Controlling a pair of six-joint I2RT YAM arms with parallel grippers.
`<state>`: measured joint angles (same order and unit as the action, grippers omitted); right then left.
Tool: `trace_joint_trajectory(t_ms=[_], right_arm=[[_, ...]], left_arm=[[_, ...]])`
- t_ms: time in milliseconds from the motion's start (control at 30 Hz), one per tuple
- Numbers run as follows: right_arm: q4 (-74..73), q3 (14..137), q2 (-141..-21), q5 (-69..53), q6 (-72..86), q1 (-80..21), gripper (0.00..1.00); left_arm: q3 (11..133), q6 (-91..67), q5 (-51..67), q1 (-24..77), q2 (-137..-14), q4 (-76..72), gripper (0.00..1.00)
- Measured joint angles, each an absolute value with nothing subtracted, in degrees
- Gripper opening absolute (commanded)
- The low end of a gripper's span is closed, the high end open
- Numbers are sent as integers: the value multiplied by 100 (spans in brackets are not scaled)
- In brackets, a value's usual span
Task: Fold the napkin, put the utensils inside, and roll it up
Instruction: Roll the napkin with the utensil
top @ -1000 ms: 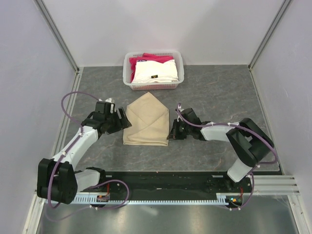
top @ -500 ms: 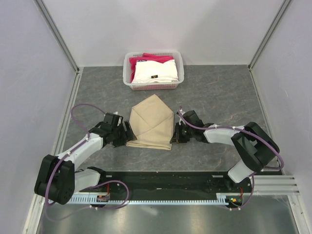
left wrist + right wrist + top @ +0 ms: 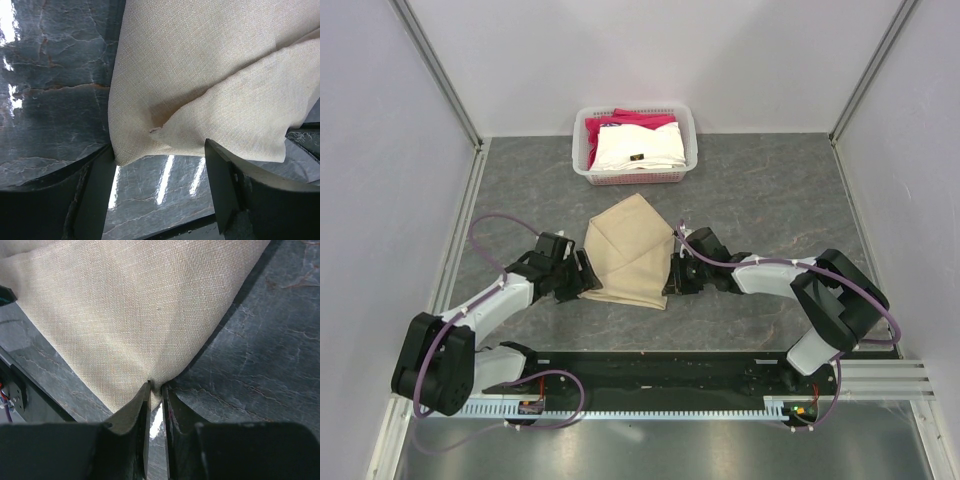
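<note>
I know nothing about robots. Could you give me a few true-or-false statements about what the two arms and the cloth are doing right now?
1. The right gripper pinches an edge of the napkin. True.
2. The left gripper is clamped shut. False: its fingers stand wide apart, with a napkin corner between them.
3. The white basket holds folded cloths. True.
4. The napkin lies fully spread out. False: its flaps are folded over each other.
</note>
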<state>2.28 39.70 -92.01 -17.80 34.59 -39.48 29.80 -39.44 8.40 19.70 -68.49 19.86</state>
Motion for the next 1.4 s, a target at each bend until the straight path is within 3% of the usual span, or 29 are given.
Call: trace_joint_trajectory(t_ms=[667,1167,1400], right_arm=[[220,3990,-9181,-1726,3439,-3992,30],[-145,3990,-8923,-1505,3242,-4003,46],[-668,4125,-8656,-1286,2720,-4010,49]], left_arm=[[2735,-4117,27,1975,-6473,1911,70],[2609,-4226,27,1975,-6606,1592,29],[2554,-4237,60,1973,-6637,1503,19]])
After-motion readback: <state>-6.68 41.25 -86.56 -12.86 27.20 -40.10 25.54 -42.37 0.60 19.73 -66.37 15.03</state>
